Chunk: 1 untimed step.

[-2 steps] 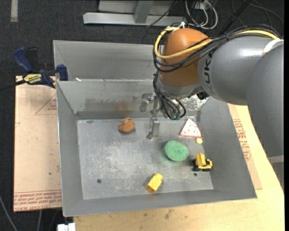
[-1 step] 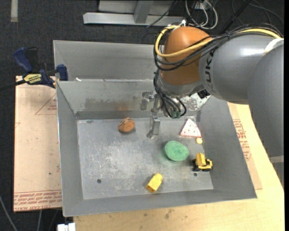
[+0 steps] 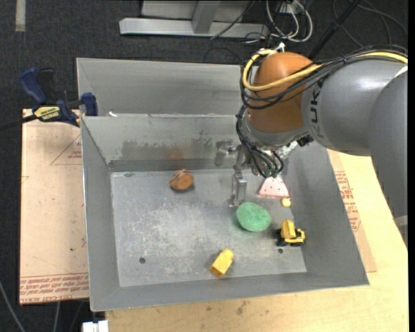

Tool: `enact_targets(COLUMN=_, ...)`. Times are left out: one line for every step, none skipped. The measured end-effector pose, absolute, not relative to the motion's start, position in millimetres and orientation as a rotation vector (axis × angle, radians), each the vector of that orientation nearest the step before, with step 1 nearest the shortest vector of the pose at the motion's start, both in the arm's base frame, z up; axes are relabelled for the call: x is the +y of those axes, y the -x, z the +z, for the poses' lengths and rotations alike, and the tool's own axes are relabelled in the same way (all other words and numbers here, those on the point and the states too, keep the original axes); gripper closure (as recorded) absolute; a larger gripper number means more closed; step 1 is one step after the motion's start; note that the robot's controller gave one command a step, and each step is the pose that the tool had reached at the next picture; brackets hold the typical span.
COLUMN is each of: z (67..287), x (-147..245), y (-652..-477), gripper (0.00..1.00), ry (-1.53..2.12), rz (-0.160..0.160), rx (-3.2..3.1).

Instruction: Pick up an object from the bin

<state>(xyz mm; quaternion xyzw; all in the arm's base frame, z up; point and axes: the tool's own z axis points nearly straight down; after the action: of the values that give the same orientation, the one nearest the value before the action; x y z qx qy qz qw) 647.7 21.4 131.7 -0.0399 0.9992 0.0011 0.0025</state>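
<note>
Arm reaches down, gripper (image 3: pixel 238 196) upright beside the green lump (image 3: pixel 253 217).
Open or closed cannot be told; the green lump lies right of centre. Also 1 pink wedge (image 3: pixel 273 188), 1 brown lump (image 3: pixel 181 180), 1 truck (image 3: pixel 292 233), 1 yellow block (image 3: pixel 222 262), 1 bead (image 3: pixel 286 202).

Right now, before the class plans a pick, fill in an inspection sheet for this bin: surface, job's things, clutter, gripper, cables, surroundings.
Surface: grey metal bin, floor scuffed, things lying apart.
Job's things: green round lump, nearest the gripper; pink triangular piece and small pale-yellow bit just behind it.
Clutter: yellow toy vehicle at the right; yellow block near the front; brown rounded lump by the back wall.
Gripper: gripper low in the bin, at the green lump's upper-left edge; nothing seen in it.
Cables: yellow and black cables looped over the wrist's orange cover; loose cables behind the bin.
Surroundings: dark floor.
</note>
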Motion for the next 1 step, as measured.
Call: enact_targets(z=107.2, x=-5.8, y=-616.4, gripper=0.0, ry=0.076, rz=0.0, rx=3.139)
